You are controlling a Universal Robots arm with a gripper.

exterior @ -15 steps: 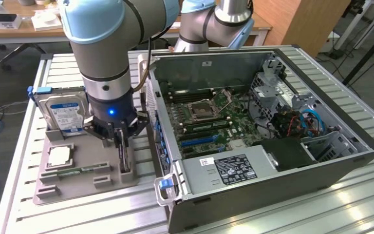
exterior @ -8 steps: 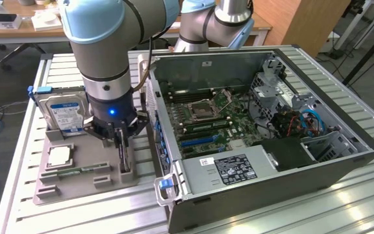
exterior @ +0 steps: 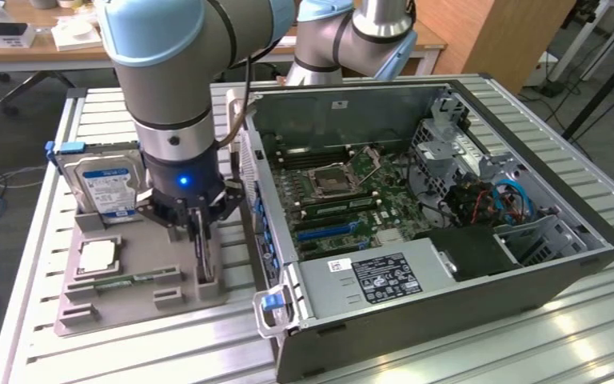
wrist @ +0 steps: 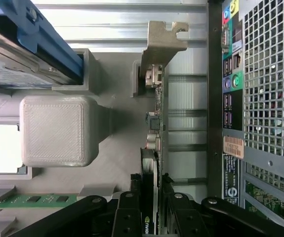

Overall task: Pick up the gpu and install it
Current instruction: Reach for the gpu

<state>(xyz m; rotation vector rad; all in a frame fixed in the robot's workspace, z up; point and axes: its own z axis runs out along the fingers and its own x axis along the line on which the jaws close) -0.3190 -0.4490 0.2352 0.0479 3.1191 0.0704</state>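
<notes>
Where the arm stands over the grey holder, hand: clenched on the gpu, with one dark finger against each flat face of the card.
gpu position: on edge at the side of the holder nearest the computer case, left of centre in the exterior frame; we cannot tell whether it is raised out of its slot.
bracket: pale metal, at the end of the gpu farthest from the hand.
hard drive: silver with a blue label, upright at the back of the holder, toward the exterior view's left.
memory stick: narrow and green, standing on its long edge in the holder, in the lower left of the exterior frame.
computer case: side panel off, lying across the centre and the exterior view's right, just beside the holder; we see the motherboard exposed inside.
bench: ribbed metal, carrying both the holder and the computer case.
</notes>
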